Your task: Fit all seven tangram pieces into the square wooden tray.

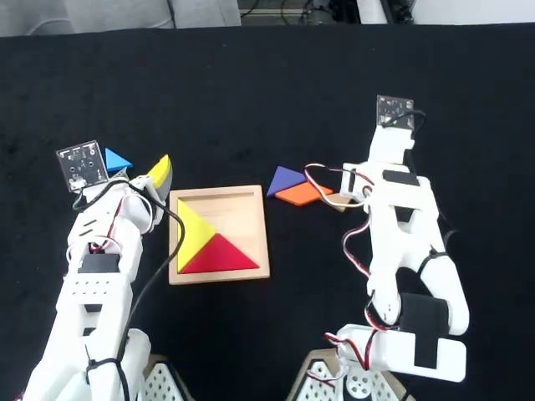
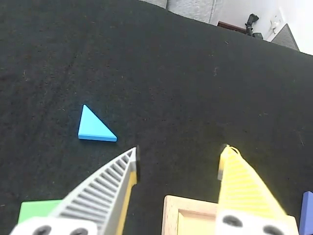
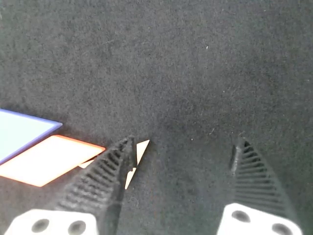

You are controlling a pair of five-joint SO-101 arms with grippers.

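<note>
The square wooden tray (image 1: 259, 230) lies mid-table and holds a yellow triangle (image 1: 196, 230) and a red triangle (image 1: 221, 253). Its corner (image 2: 171, 210) shows below my left gripper (image 2: 180, 151), which is open over bare cloth with nothing between its fingers. A small blue triangle (image 2: 95, 128) lies just beyond the grey finger (image 2: 110, 188), and a green piece (image 2: 34, 211) lies beside it. My right gripper (image 3: 186, 143) is open above the cloth. One black finger (image 3: 100, 186) partly covers a pale piece (image 3: 141, 148). An orange parallelogram (image 3: 46, 159) and a purple triangle (image 3: 19, 133) lie to that side.
Black cloth covers the table (image 1: 276, 92). The purple triangle (image 1: 287, 178) and the orange parallelogram (image 1: 299, 194) sit between the tray and the right arm (image 1: 401, 225). The blue triangle (image 1: 117, 159) lies by the left wrist. Bare cloth stretches across the back.
</note>
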